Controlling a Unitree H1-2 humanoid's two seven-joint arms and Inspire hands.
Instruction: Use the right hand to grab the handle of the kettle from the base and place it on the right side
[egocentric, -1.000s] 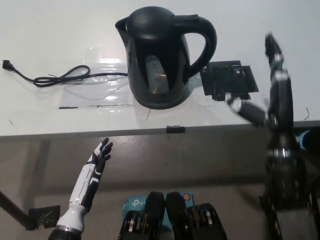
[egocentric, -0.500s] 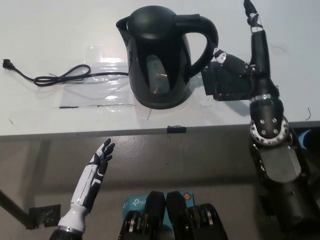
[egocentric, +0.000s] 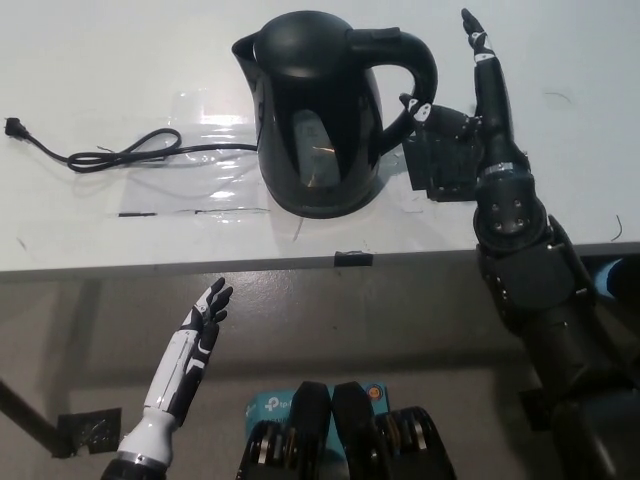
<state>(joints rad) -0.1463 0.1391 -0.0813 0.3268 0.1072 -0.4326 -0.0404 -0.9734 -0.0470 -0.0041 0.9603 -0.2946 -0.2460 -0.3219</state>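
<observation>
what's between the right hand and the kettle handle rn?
Head view: nothing sits between them. The right hand is open beside the kettle handle, with its thumb already overlapping the handle in view. The black mat lies below the hand.

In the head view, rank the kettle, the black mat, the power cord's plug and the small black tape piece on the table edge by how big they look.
Largest to smallest:
1. kettle
2. black mat, partly hidden by the right hand
3. tape piece
4. plug
The tape and plug look close in size; that order is unsure.
</observation>
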